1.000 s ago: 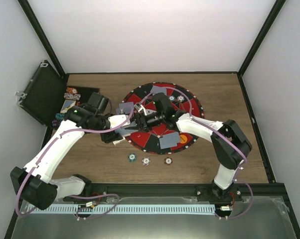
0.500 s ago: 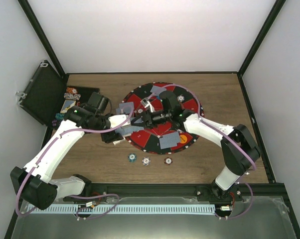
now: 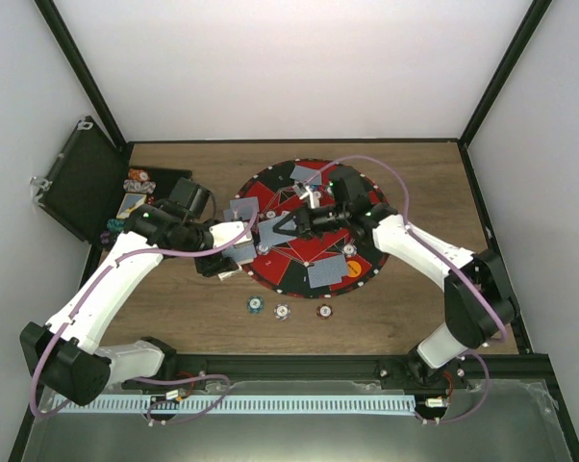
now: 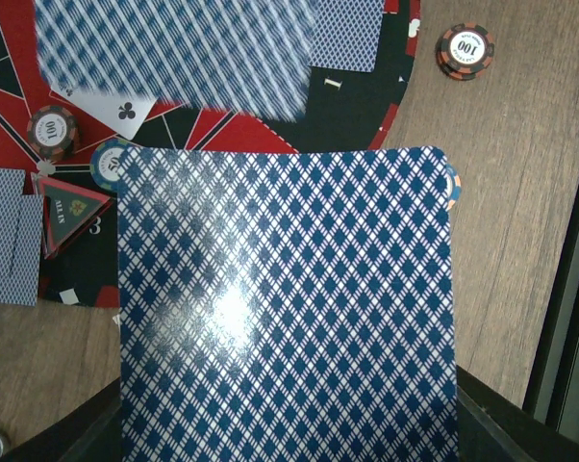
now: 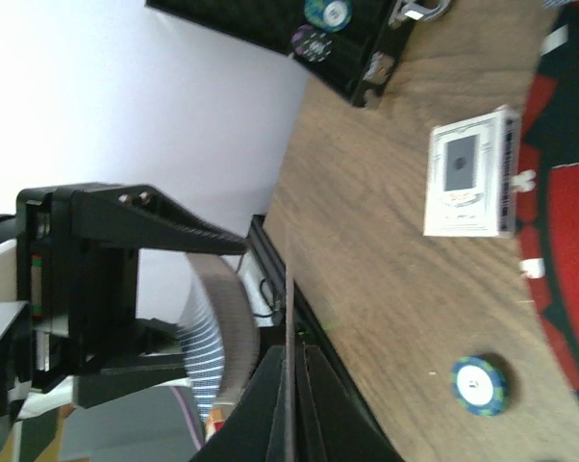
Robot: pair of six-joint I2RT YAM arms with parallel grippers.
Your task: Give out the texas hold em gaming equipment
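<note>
**Deck in the left tool, one card in the right**

The left tool is pressed onto a deck of cards, held over the left edge of the round mat. The right tool pinches a single card above the mat, just right of the deck.

At the far left of the bench the black case stands open with loose chips inside. A white card box lies flat on the wood beside the mat; whether it holds cards cannot be told.

On the mat rest face-down cards and striped chips. A row of three chips sits on the bench at the mat's near side.
</note>
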